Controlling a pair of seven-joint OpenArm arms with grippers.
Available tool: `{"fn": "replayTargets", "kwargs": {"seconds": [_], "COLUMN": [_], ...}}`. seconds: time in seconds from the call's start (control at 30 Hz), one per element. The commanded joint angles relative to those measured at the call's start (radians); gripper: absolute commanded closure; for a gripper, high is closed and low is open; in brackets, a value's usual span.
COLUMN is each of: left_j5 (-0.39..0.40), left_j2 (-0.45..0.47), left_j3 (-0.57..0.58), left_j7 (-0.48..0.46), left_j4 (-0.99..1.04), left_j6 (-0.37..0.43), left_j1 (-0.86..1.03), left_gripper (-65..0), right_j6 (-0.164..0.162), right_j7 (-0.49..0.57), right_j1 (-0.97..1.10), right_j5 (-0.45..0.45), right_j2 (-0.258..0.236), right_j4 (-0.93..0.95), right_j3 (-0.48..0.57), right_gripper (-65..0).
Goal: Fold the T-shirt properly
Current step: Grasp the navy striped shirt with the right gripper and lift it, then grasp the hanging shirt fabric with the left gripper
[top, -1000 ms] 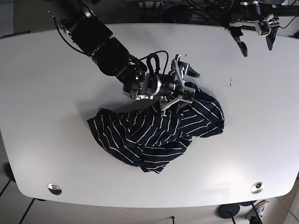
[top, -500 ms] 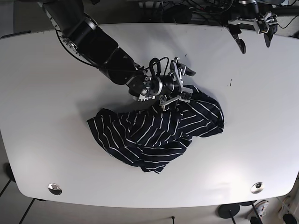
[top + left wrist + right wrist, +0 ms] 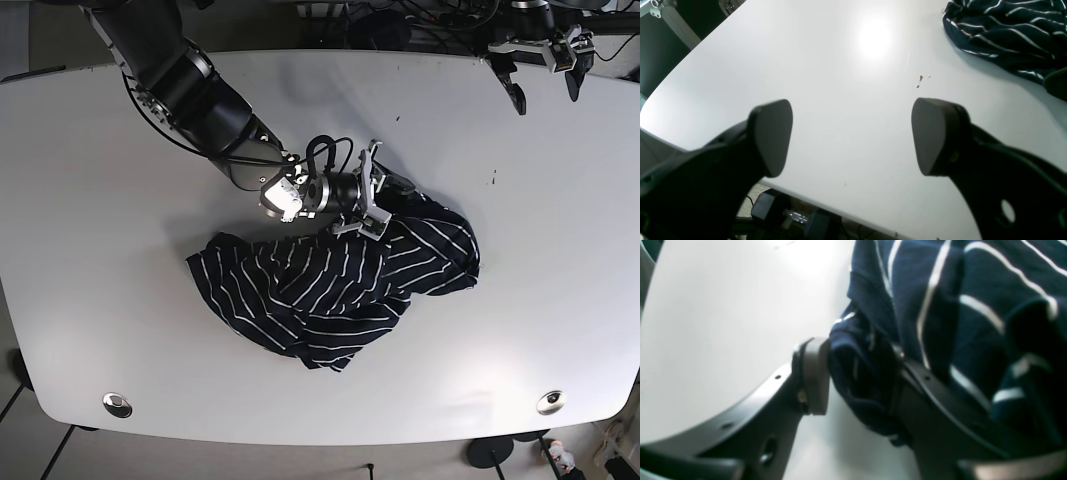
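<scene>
Two fingers of the right hand (image 3: 857,373) are closing on a T-shirt (image 3: 960,306) fold; the left hand (image 3: 853,136) gapes wide, empty.

T-shirt (image 3: 340,285): navy blue with thin white stripes, lying on a plain white table (image 3: 100,200). Right gripper (image 3: 857,373): black fingers, 1 with a grey pad; left gripper (image 3: 851,136): black throughout. 2 small reddish-brown specks (image 3: 919,81) mark the table.

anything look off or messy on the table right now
The T-shirt lies crumpled in a heap, not spread flat, its upper edge bunched between the right gripper jaws. Small reddish specks mark the table.
</scene>
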State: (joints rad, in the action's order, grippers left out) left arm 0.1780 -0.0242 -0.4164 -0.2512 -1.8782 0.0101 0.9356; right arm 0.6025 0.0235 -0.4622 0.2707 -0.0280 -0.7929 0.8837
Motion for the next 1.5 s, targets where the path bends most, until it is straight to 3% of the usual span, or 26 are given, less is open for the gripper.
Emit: {"fn": "replayTargets", "kwargs": {"seconds": [0.03, 0.17, 0.2, 0.3, 0.4, 0.6, 0.67, 0.73, 0.87, 0.97, 1.07, 1.13, 1.3, 1.33, 1.5], "left_j5": [0.001, 0.001, 0.001, 0.001, 0.001, 0.001, 0.001, 0.001, -0.004, -0.005, -0.005, -0.005, -0.005, -0.005, -0.005], "left_j2": [0.004, 0.004, 0.004, 0.004, 0.004, 0.013, 0.013, 0.005, 0.013, 0.013, 0.013, 0.014, 0.126, 0.143, 0.188], "left_j3": [-0.008, -0.003, -0.003, -0.003, -0.002, 0.096, 0.132, 0.164, 0.273, 0.302, 0.297, 0.296, 0.294, 0.29, 0.278], "left_j7": [-0.026, -0.026, -0.026, -0.026, -0.026, -0.027, -0.027, -0.027, -0.026, -0.006, 0.059, 0.063, 0.137, 0.194, 0.339], "left_j4": [-0.021, -0.018, -0.018, -0.018, -0.019, -0.019, -0.019, -0.022, -0.024, -0.018, -0.025, -0.031, -0.028, -0.034, -0.005], "left_j6": [0.003, 0.003, 0.003, 0.003, 0.003, -0.006, -0.081, -0.152, -0.16, -0.161, -0.166, -0.166, -0.163, -0.163, -0.163], "left_j1": [0.012, 0.012, 0.012, 0.01, 0.01, -0.04, -0.063, -0.08, -0.117, -0.155, -0.191, -0.206, -0.324, -0.359, -0.56], "left_gripper": [-52.6, -52.6, -52.6, -52.6, -52.6, -52.6, -52.6, -52.6, -52.6, -52.6, -52.6, -52.6, -52.5, -52.5, -52.5], "right_j6": [-0.014, -0.014, -0.014, -0.019, -0.075, -0.072, -0.071, -0.046, 0.027, 0.07, 0.092, 0.096, 0.096, 0.096, 0.096], "right_j7": [-0.027, -0.027, -0.027, -0.043, -0.182, -0.4, -0.432, -0.446, -0.463, -0.491, -0.623, -0.699, -0.87, -0.903, -0.937], "right_j1": [-0.019, -0.004, 0.007, 0.041, 0.132, 0.362, 0.448, 0.506, 0.52, 0.397, 0.21, 0.075, -0.272, -0.338, -0.488], "right_j5": [-0.02, -0.024, -0.026, -0.015, -0.015, -0.014, -0.014, -0.014, -0.014, -0.014, -0.014, -0.014, -0.014, -0.014, -0.023], "right_j2": [-0.003, -0.006, -0.008, -0.051, -0.126, -0.234, -0.246, -0.244, -0.191, -0.148, -0.143, -0.142, -0.14, -0.14, -0.086], "right_j4": [-0.001, -0.027, -0.041, -0.15, -0.42, -0.92, -1.043, -1.14, -1.212, -1.21, -1.21, -1.21, -1.21, -1.21, -1.146], "right_j3": [-0.002, -0.002, -0.002, -0.004, -0.082, -0.355, -0.469, -0.584, -0.814, -0.932, -0.984, -1.012, -1.029, -1.029, -1.029], "right_gripper": [-19.3, -2.9, -1.3, -1.9, -1.9, -1.9, -1.9, -2.1, -2.1, -2.1, -2.1, -2.1, -2.1, -2.1, -2.1]}}
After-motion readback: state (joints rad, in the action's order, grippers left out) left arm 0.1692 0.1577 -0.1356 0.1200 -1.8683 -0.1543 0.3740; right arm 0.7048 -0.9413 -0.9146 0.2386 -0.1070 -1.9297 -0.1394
